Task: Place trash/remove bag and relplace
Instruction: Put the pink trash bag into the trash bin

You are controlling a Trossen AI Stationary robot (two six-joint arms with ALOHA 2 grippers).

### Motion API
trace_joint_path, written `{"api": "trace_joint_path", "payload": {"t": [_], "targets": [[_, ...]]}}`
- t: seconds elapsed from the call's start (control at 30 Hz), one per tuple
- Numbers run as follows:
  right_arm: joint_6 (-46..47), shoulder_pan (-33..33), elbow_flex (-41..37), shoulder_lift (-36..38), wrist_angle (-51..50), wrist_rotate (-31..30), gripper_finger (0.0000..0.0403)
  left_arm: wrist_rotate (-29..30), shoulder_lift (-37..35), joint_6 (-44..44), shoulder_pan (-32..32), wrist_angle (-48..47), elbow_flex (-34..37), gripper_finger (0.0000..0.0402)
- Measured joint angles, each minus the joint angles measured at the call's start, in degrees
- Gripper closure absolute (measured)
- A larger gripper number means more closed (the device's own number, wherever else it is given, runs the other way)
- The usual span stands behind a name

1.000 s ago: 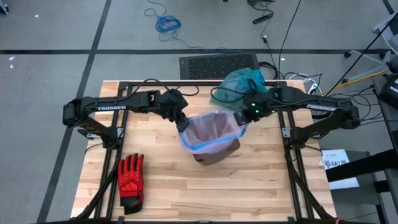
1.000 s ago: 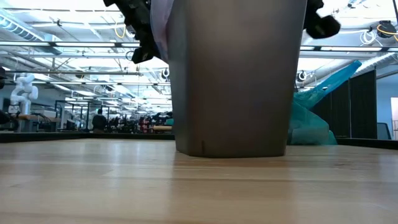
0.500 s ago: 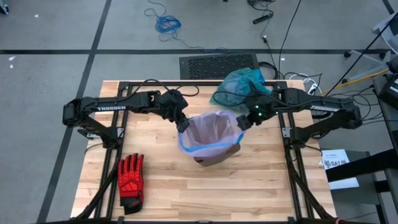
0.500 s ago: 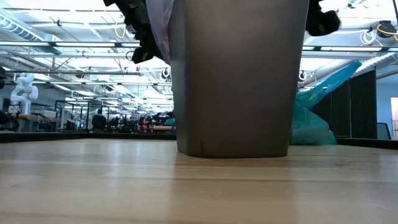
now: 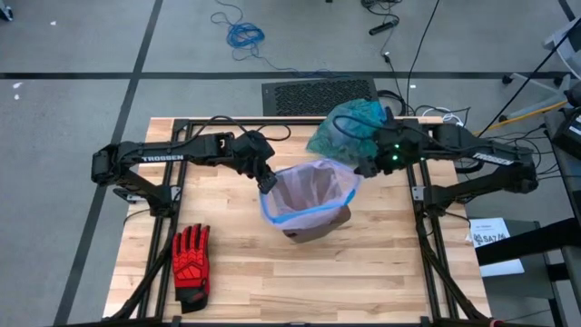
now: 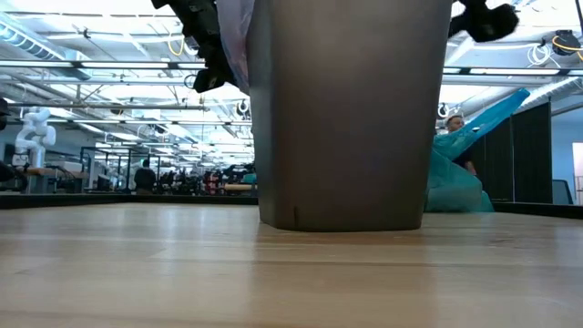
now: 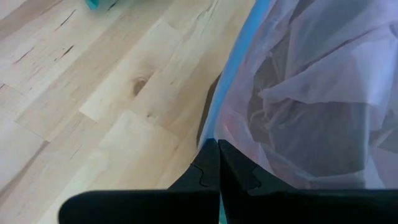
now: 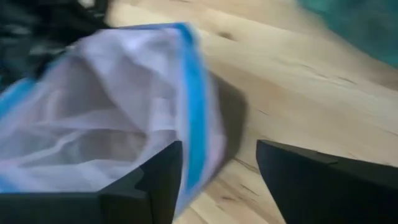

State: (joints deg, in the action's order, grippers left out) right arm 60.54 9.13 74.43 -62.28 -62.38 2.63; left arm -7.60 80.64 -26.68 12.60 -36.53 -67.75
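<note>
The teal-green bag (image 5: 349,127) lies crumpled on the table's far side, right of centre; it also shows as the teal bag (image 6: 455,173) behind the bin in the low view. The trash does not show. A grey-brown bin (image 5: 316,222) stands mid-table with a pale lilac bag (image 5: 309,191) in its mouth. My left gripper (image 5: 266,182) is shut on that bag's blue rim at the bin's left side. My right gripper (image 5: 368,168) hangs open just right of the rim, holding nothing; in the right wrist view the blue rim (image 8: 196,106) runs beside one finger (image 8: 163,180). My left gripper pinches the lilac bag's blue rim (image 7: 214,134) between its two shut fingers, on the side of the bag toward the table's left. The fingers come slanting down from the left. The film (image 6: 235,36) hangs from them beside the top of the bin's left wall.
A red-and-black glove (image 5: 191,263) lies near the table's front left corner. The black frame rails (image 5: 422,227) run along both sides of the table. In the low view, people (image 6: 144,173) stand far off in the room behind.
My right gripper has opened and let go of the lilac bag's rim, then risen a little, still just right of the rim. The lilac bag's mouth stays spread over the bin.
</note>
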Motion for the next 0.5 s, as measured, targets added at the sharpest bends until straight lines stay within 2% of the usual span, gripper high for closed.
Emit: {"api": "trace_joint_path", "payload": {"t": [0.13, 0.27, 0.37, 0.5], "targets": [[0.7, 0.2, 0.0, 0.0, -2.9, 0.2, 0.0175, 0.0, 0.0, 0.0, 0.0, 0.0, 0.0, 0.0402], [-3.7, -0.8, 0.0, 0.7, 2.8, 2.3, 0.0161, 0.0, 0.0, 0.0, 0.0, 0.0, 0.0, 0.0402], [-6.9, -2.0, 2.2, 1.4, 7.0, 0.7, 0.0186, 0.0, 0.0, 0.0, 0.0, 0.0, 0.0, 0.0402], [-12.5, -3.3, 6.7, 1.2, 10.5, -4.0, 0.0264, 0.0, 0.0, 0.0, 0.0, 0.0, 0.0, 0.0402]]}}
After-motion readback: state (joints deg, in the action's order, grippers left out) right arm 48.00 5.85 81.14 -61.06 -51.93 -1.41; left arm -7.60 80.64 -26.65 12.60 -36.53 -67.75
